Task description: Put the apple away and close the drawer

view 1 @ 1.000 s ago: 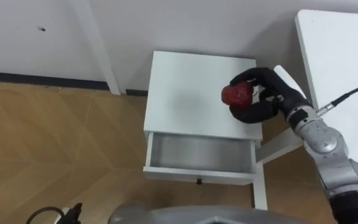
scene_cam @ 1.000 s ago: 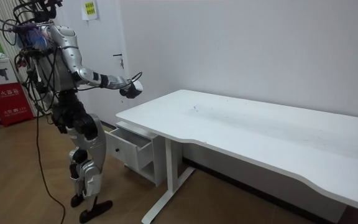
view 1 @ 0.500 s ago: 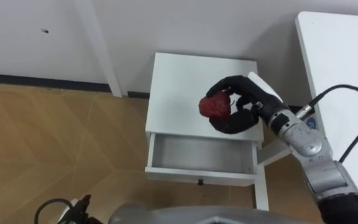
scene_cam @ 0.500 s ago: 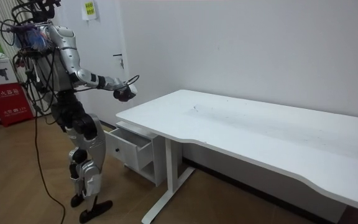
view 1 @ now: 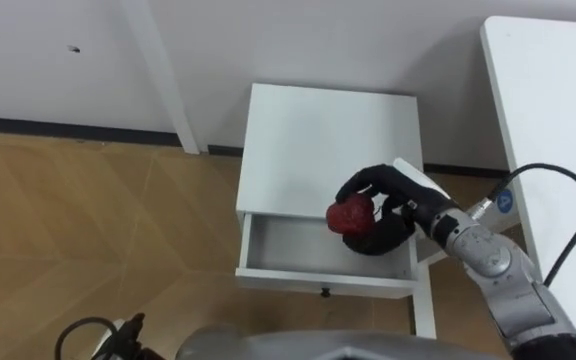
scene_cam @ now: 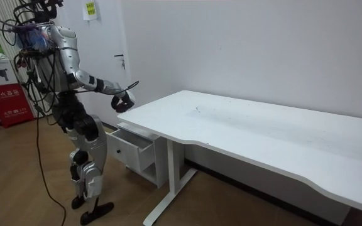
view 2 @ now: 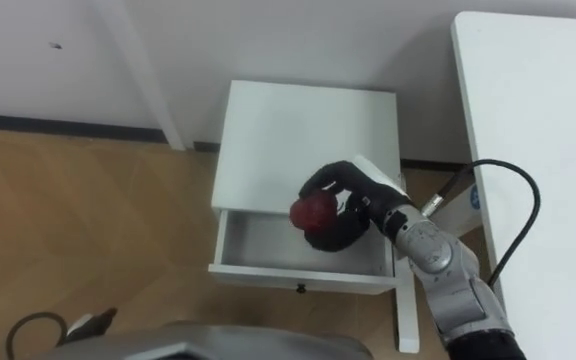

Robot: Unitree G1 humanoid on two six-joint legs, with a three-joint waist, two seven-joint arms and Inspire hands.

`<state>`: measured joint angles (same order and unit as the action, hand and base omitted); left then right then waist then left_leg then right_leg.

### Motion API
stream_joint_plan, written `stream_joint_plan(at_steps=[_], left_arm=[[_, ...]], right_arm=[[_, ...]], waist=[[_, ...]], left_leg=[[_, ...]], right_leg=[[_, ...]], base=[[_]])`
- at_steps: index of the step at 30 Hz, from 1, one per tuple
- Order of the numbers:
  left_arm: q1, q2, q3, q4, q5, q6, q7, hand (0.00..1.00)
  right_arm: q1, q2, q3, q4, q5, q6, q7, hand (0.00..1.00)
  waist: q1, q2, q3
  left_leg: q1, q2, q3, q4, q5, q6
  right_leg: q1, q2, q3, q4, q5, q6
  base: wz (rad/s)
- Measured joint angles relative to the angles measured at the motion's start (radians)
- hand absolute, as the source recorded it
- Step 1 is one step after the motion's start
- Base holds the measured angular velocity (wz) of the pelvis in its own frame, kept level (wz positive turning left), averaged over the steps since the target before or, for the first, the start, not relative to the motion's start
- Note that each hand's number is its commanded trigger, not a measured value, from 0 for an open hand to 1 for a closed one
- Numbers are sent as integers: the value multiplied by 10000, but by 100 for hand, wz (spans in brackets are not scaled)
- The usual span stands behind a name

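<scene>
Stood on a wooden floor (view 1: 88, 230) before a small white cabinet (view 1: 313, 135), just beside the end of a long white surface (view 1: 558, 110); in the room view, reached forward with the right arm over that cabinet.

Found the cabinet's drawer (view 1: 298, 250) pulled out toward the robot, front panel nearest, small dark knob (view 1: 320, 292) at its middle; showed a pale grey floor inside, bare along its left and middle; could not see its right part, hidden behind the hand.

Carried the apple (view 1: 351, 214) in the right hand (view 1: 393, 215), over the drawer's right half, close to the cabinet's front edge; could not tell whether it hung above the drawer or within its walls.

Clenched round the apple with black fingers (view 1: 363, 183): some arched over the top and far side, the rest curled beneath; touched the fruit above and below. Left the red skin bare on the side away from the palm, toward the view's left, poking out just past the fingertips; had the palm to the apple's right, wrist and grey forearm trailing off toward the lower right.
</scene>
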<state>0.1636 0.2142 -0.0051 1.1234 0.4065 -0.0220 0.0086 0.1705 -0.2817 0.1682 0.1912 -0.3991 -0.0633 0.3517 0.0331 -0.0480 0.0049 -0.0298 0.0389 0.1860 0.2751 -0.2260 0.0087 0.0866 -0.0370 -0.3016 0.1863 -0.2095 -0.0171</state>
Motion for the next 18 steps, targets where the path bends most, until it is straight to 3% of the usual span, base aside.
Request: stream_joint_plan(at_steps=[18], left_arm=[[22, -1, -1, -148, -3, 1, -14, 0]], right_arm=[[76, 3, 0, 67, 17, -2, -6, 0]], waist=[[-20, 1, -4]], left_leg=[[-27, -21, -46, 13, 2, 3]], right_leg=[[7, -8, -31, -5, 0, 1]], base=[[0]])
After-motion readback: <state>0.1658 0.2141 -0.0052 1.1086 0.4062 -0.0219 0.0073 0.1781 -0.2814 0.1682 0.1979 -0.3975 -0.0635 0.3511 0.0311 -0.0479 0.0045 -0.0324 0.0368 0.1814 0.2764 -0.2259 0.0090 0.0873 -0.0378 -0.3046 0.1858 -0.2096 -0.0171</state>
